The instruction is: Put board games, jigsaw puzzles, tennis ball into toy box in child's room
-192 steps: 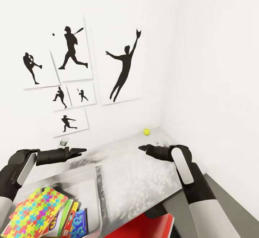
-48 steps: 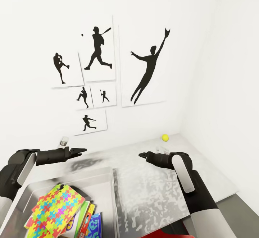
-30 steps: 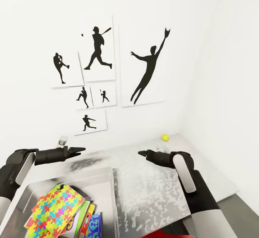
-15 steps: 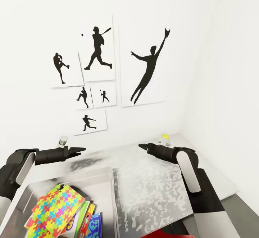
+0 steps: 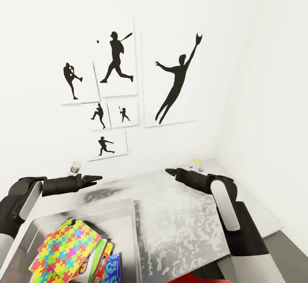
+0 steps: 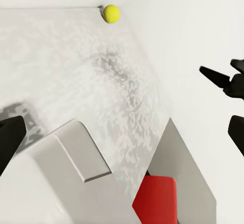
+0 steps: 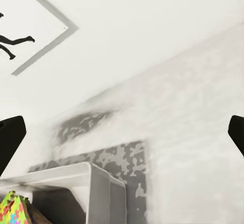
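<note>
While my right gripper [image 5: 170, 171] hovers above the table [image 5: 179, 219], its jaws look spread, judging by the fingertips [image 7: 10, 137] far apart at the wrist view's edges. My left gripper [image 5: 97, 178] hangs over the toy box [image 5: 128, 227], released too, though I can't be sure. The tennis ball [image 6: 111, 13] lies in the table's far corner by the wall, well apart from the toy box, which holds a jigsaw puzzle [image 5: 64, 242].
</note>
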You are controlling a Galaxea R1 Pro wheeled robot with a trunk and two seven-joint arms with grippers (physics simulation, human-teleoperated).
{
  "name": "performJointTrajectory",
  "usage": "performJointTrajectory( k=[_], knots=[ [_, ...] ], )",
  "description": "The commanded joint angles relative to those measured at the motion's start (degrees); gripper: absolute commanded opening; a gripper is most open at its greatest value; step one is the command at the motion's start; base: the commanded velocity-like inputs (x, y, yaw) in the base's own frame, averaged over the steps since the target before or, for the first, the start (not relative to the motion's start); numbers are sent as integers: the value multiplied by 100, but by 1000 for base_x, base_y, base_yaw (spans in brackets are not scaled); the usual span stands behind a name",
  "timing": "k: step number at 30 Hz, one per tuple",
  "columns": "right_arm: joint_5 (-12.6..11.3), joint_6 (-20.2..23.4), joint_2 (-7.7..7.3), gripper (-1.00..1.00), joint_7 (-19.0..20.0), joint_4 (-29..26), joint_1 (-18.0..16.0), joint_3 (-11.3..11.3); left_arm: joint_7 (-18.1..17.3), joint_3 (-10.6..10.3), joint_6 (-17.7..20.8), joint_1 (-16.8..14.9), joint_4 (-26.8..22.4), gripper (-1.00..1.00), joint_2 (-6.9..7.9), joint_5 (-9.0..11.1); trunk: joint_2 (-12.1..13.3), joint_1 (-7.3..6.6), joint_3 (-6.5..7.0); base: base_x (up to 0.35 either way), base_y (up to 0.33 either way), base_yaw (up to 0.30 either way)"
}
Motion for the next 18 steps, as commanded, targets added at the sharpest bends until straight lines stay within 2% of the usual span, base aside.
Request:
performJointTrajectory(
  k=[1,5,7,9,11,12,15,16,18],
  knots=[
    [-58,14,5,100,-69,-19,6,4,-22,2,23,-6,0,100,-1,-8,-13,4,-13,0,0,0],
    [-48,50,13,100,-254,-49,-2,-8,-21,1,23,-6,-1,100,4,-5,-13,4,-13,0,0,0],
    [-56,80,22,100,-550,-40,-189,-15,-23,1,23,-6,-2,100,7,-1,-13,4,-13,0,0,0],
    [-71,189,28,100,-1173,167,-767,-15,-21,1,23,-6,-2,100,8,2,-13,4,-13,0,0,0],
    [-89,291,20,100,-1495,455,-1092,-22,-21,1,23,-6,-1,100,6,3,-13,4,-13,0,0,0],
    [-102,368,18,100,-1775,836,-1421,-30,-19,1,23,-6,-1,100,5,3,-13,4,-13,0,0,0],
    [-109,433,15,100,-2137,1722,-2077,-35,-20,1,23,-6,0,100,5,4,-13,4,-13,0,0,0],
    [-99,430,9,100,-2230,2195,-2373,-37,-20,1,23,-6,0,100,7,6,-13,4,-13,0,0,0],
    [-89,384,-1,100,-2290,2651,-2640,-40,-22,1,23,-6,0,100,7,5,-13,4,-13,0,0,0]
  ],
)
